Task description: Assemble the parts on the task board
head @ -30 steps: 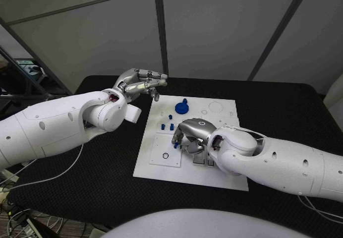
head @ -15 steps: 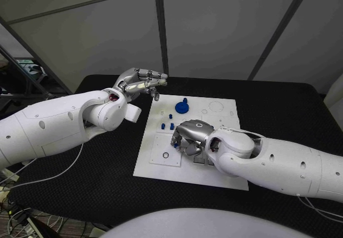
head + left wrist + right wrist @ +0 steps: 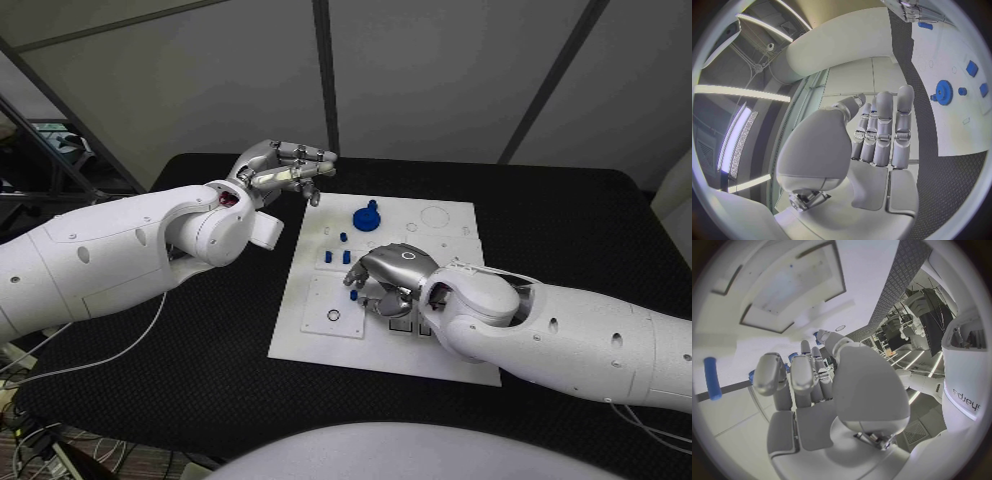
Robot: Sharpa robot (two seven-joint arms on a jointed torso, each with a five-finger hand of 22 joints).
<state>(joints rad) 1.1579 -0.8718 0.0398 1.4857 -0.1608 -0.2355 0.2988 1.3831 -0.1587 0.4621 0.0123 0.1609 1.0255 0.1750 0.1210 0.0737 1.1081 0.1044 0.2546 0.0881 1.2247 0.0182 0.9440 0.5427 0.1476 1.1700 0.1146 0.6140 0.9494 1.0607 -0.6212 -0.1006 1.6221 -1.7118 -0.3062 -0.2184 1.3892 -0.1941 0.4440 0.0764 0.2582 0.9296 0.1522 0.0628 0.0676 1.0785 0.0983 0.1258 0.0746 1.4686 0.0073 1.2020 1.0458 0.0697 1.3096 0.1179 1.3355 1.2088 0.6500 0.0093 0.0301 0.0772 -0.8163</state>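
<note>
The black desk [image 3: 173, 400] carries the white board [image 3: 433, 340] in its middle. The left arm [image 3: 116, 255] reaches in over the desk and ends in the left hand [image 3: 284, 168], which hangs off the board's far left corner; its fingers [image 3: 882, 127] lie straight and close side by side, holding nothing. The right arm [image 3: 577, 335] lies low across the near right part of the board. The right hand [image 3: 387, 282] is bent down over the board's centre with its fingers [image 3: 792, 380] curled toward the surface; they are opening and hold nothing.

Compared with a second ago, the right hand has opened a little and stayed in about the same place over the board. The left hand has not moved.

On the board, a blue gear [image 3: 366, 216] stands near the far edge, and several small blue parts [image 3: 343, 256] lie just left of the right hand. The right wrist view shows a blue peg [image 3: 711, 378] lying on the board beside that hand.
</note>
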